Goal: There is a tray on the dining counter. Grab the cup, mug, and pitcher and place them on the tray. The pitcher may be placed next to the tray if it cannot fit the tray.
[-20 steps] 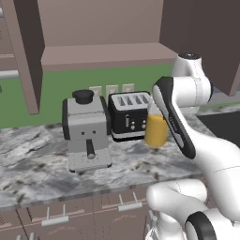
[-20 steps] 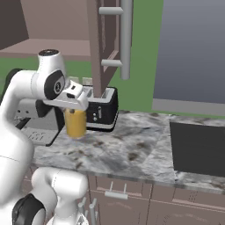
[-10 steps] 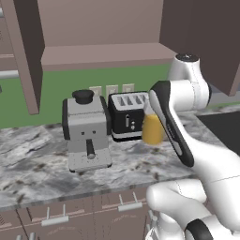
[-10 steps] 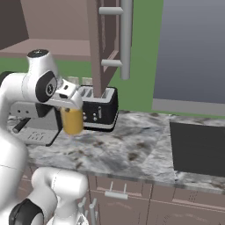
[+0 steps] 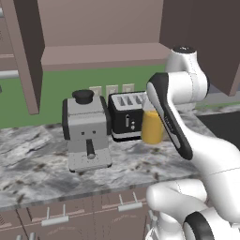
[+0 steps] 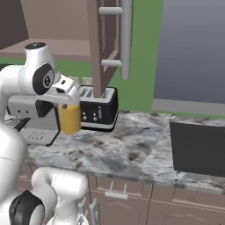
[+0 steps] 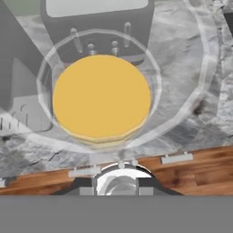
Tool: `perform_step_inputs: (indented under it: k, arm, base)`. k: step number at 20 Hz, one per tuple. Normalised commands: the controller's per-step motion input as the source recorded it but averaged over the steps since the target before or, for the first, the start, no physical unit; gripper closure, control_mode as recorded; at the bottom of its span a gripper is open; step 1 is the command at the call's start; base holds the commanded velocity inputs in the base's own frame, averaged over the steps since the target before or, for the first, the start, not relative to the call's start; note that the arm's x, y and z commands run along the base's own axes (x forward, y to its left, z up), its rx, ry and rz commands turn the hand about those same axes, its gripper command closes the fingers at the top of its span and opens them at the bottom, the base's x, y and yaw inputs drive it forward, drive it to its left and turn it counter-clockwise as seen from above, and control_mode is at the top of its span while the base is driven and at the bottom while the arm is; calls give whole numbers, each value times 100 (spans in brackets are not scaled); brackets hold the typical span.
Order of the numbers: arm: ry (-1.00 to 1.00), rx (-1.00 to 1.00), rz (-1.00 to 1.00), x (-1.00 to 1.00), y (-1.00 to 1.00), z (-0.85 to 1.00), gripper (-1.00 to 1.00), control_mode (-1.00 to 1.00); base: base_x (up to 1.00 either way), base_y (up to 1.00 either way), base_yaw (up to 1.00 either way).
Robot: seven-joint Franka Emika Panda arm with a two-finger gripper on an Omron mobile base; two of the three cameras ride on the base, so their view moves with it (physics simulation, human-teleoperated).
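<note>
One task item is in play: the plain yellow-orange cylindrical pitcher (image 6: 70, 118), hanging clear above the grey-white marbled countertop (image 6: 132, 149) over brown cabinets. Judging by that, the step in hand is the carry to the tray, which sits elsewhere, so the next move calls for swinging away from this counter toward the dining counter while keeping the vessel upright.

In the right base view the white two-finger gripper (image 6: 67, 97) sits at the pitcher's 12 o'clock, clamped narrowly on its top rim. The black four-slot toaster (image 6: 99, 108) stands at the pitcher's 3 o'clock, the grey boxy coffee machine (image 6: 31, 117) at its 9 o'clock. In the left base view the pitcher (image 5: 152, 126) shows at the toaster's (image 5: 125, 116) 3 o'clock, partly behind the arm.

Compared with a second ago, the pitcher has drifted sideways across the right base view, from in front of the toaster toward the coffee machine; the grip looks unchanged.
</note>
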Motion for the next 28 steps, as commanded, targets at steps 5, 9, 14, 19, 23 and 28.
perform_step_inputs:
  k: [5,9,14,19,23,28]
  arm:
    - [4,0,0,-7,3,0,100,-100]
    - [1,0,0,-1,1,0,100,100]
    - [0,0,0,0,0,0,100,100]
    - [0,0,0,0,0,0,100,100]
    - [0,0,0,0,0,0,100,100]
    - [0,0,0,0,0,0,100,100]
  base:
    - [0,0,0]
    - [-17,0,0]
    - [-79,0,-13]
    - [-99,0,-25]
    - [-99,0,-32]
    - [-87,0,-47]
